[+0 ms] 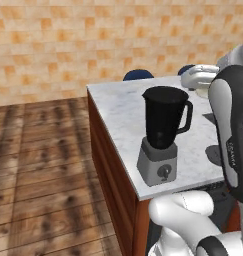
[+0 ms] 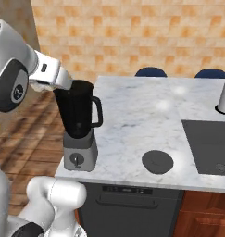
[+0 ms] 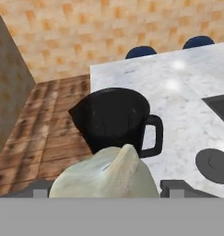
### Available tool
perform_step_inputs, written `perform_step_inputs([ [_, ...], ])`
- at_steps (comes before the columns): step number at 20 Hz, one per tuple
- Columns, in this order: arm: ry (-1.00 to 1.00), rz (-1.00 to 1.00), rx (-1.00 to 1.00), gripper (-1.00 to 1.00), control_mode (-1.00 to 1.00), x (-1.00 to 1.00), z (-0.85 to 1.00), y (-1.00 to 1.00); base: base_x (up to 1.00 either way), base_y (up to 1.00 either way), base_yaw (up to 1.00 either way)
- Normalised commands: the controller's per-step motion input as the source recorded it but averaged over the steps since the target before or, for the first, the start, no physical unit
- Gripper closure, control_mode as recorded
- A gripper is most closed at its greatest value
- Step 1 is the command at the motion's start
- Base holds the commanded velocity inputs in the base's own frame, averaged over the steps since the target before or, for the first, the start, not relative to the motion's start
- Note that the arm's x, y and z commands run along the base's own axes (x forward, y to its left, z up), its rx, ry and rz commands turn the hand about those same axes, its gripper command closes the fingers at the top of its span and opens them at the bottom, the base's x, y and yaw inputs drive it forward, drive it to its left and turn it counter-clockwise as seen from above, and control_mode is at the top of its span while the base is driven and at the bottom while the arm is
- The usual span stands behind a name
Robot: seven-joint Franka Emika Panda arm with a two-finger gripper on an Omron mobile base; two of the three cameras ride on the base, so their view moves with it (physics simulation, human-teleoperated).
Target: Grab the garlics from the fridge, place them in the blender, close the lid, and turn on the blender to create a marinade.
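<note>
My gripper [image 3: 109,190] is shut on a pale, lumpy garlic [image 3: 104,177] that sits between the two finger tips. It hangs just above and in front of the open mouth of the blender [image 3: 115,117], a black jar with a side handle. The jar stands in a grey base with one knob [image 1: 157,165] near the counter's front left corner. From the right base camera, the gripper [image 2: 43,86] sits at the jar's [image 2: 77,109] upper left rim. The lid [image 2: 157,162], a flat dark disc, lies on the marble to the right of the blender. The fridge is out of view.
A dark sink [image 2: 209,143] is set into the marble counter [image 2: 132,115] at the right. A white cylinder [image 2: 224,97] stands behind it. Blue stools [image 2: 151,71] line the far edge. Wood floor [image 1: 38,175] lies left of the counter.
</note>
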Motion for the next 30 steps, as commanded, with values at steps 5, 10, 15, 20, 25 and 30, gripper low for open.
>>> perform_step_inputs([
  [5,0.15,0.00,0.00,1.00,-1.00,1.00,-0.27,-0.04,0.00,0.00,0.00],
  [10,0.17,0.02,0.00,1.00,-1.00,0.97,-0.57,0.00,0.00,0.00,0.00],
  [15,0.11,0.04,-0.05,1.00,-1.00,0.62,-0.67,0.13,0.00,0.00,0.00],
  [20,0.07,0.04,-0.05,1.00,-1.00,0.37,-0.51,0.18,0.00,0.00,0.00],
  [25,0.06,0.08,-0.06,1.00,-1.00,0.09,-0.55,0.12,0.00,0.00,0.00],
  [30,0.13,0.11,-0.06,1.00,-1.00,0.30,-0.56,0.00,0.00,0.00,0.00],
])
